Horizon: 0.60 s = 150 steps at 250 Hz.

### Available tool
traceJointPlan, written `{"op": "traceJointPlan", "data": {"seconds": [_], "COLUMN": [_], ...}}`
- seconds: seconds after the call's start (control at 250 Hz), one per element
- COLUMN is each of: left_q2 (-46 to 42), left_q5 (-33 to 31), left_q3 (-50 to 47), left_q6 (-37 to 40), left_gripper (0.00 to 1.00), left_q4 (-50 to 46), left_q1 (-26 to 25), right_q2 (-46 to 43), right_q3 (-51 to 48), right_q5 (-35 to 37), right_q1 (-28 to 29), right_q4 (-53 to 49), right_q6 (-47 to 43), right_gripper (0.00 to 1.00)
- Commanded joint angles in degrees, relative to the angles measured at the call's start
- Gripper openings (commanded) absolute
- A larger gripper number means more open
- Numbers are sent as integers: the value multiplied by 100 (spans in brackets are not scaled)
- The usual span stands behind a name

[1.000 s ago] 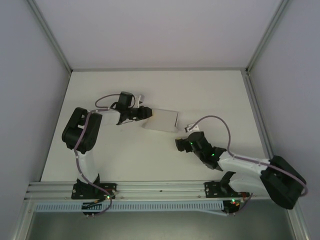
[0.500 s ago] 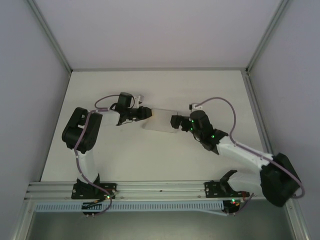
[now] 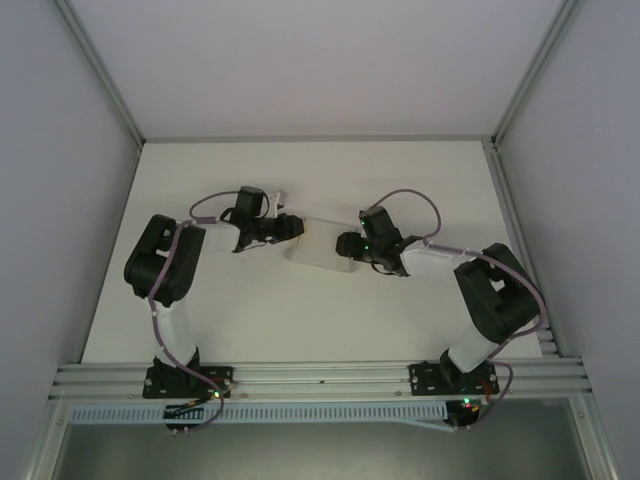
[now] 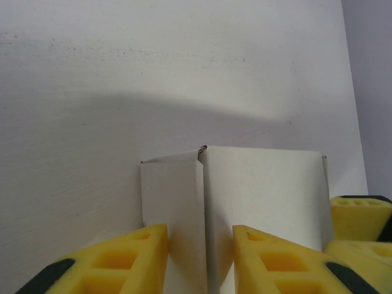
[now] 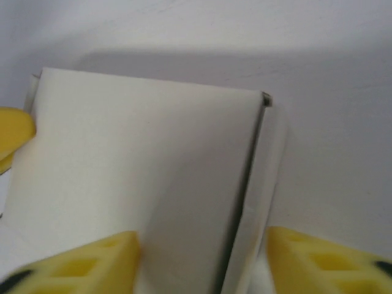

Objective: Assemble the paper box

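The paper box (image 3: 322,243) lies as pale white creased card on the table's middle, between both grippers. My left gripper (image 3: 296,228) is at its left end. In the left wrist view the yellow fingers (image 4: 116,260) stand apart, and the ridge between a narrow and a wide panel of the box (image 4: 263,184) runs into the gap of the left gripper (image 4: 200,248). My right gripper (image 3: 346,244) is at the box's right end. In its wrist view the right gripper (image 5: 202,254) is open, straddling the box (image 5: 141,159) and its folded edge strip.
The white table (image 3: 300,310) is walled by pale panels and metal posts, with a rail along the near edge. In the left wrist view a yellow finger of the right gripper (image 4: 361,211) shows at the box's far end. Cables loop off both wrists.
The right arm has moved a little closer in to the box's right end and turned its gripper. The left gripper has stayed at the left end.
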Motion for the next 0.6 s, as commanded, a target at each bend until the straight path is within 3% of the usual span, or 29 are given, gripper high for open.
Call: {"op": "traceJointPlan", "data": {"seconds": [0.0,0.108,0.184,0.256,0.323,0.467,0.595], "left_q2": [248,226,230,220,220,235,353], "left_q5": [-286,-286,-286,-286,-273,188,873], "left_q3": [-263,-315,-342,-390,-462,-820,-1250], "left_q6": [-15,22,33,42,-12,-314,-982], "left_gripper": [31,28,25,23,18,12,12], "left_q4": [-546,-551,-551,-529,-457,221,1448], "left_q1": [45,46,45,45,76,292,522], "right_q2": [66,-12,-100,-226,-384,-854,-1052], "right_q3": [-60,-87,-61,7,51,-82,-366], "right_q5": [-61,-6,1,79,196,318,-48], "right_q1": [-67,-82,-95,-96,-101,-152,-239], "right_q4": [10,23,28,-82,-218,-332,-82], "right_q6": [130,88,27,-34,-100,52,442], "right_gripper": [34,25,28,48,59,99,100]}}
